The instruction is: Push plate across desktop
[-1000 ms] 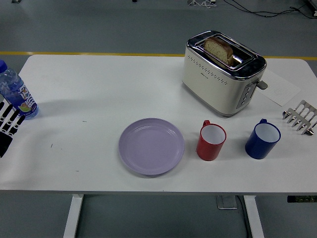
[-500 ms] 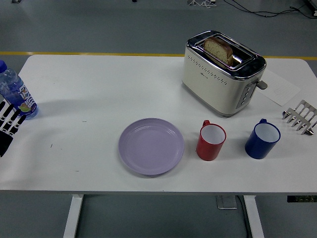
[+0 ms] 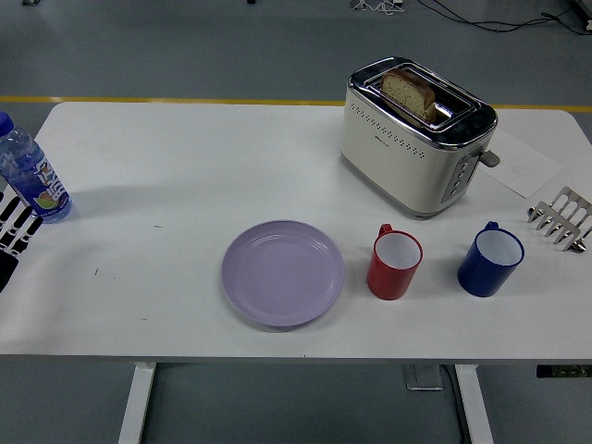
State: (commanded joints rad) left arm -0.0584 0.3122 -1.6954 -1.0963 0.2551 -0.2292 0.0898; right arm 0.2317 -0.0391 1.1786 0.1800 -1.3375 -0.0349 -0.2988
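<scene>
White table point(image 3: 185, 166) over grey floor point(image 3: 185, 46) with a yellow line point(image 3: 139, 99) — lilac plate point(image 3: 282, 272) untouched, my left hand point(image 3: 13, 233) at the edge, fingers spread.

A single head view is supplied; no second view shares the scene. The camera sits high on the near side of the desk point(image 3: 185, 157) and faces forward and down. The desk's near edge runs across the lower frame, with its legs visible below. Beyond the far edge, grey floor with a yellow line point(image 3: 166, 99) fills the top. The toaster point(image 3: 416, 139) stands right of centre, toward the far edge. The framing is wide: nearly the full desk width fits, cropped slightly at both sides.
</scene>
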